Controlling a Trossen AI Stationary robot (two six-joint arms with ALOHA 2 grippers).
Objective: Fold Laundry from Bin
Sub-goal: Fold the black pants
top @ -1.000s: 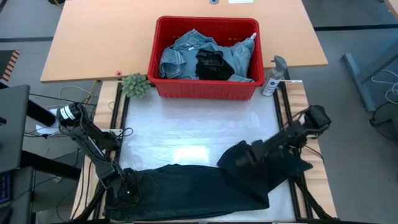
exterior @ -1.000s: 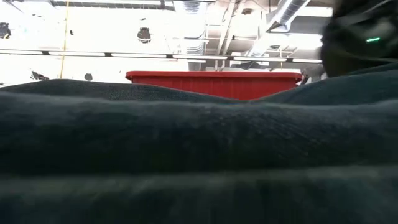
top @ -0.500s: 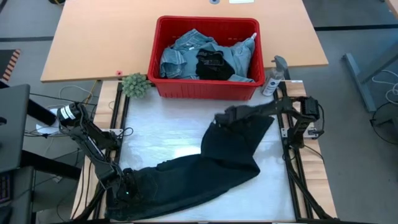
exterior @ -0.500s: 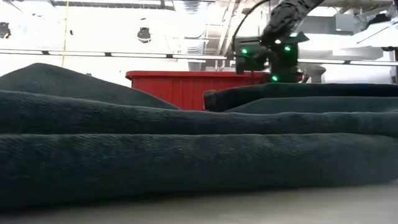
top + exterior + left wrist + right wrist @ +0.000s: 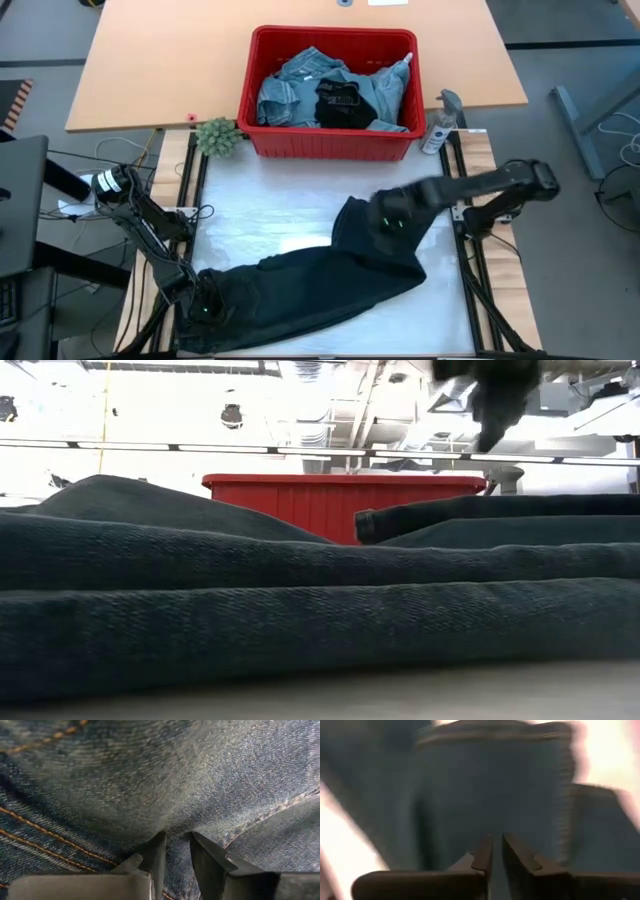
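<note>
The dark garment (image 5: 320,285) across the lower middle of the high view is heavy denim cloth, matt, with a rough twill weave plain in the low view (image 5: 300,610); the left wrist view shows orange stitched seams on it (image 5: 45,832). The bin (image 5: 330,143) at upper centre is smooth red plastic with a slight sheen, its wall ribbed. The laundry (image 5: 300,85) inside is soft light blue denim and black cloth. The white mat (image 5: 270,200) is glossy, catching glare. The tabletop (image 5: 150,70) at upper left is matt light wood. The spray bottle (image 5: 437,125) looks like clear plastic.
</note>
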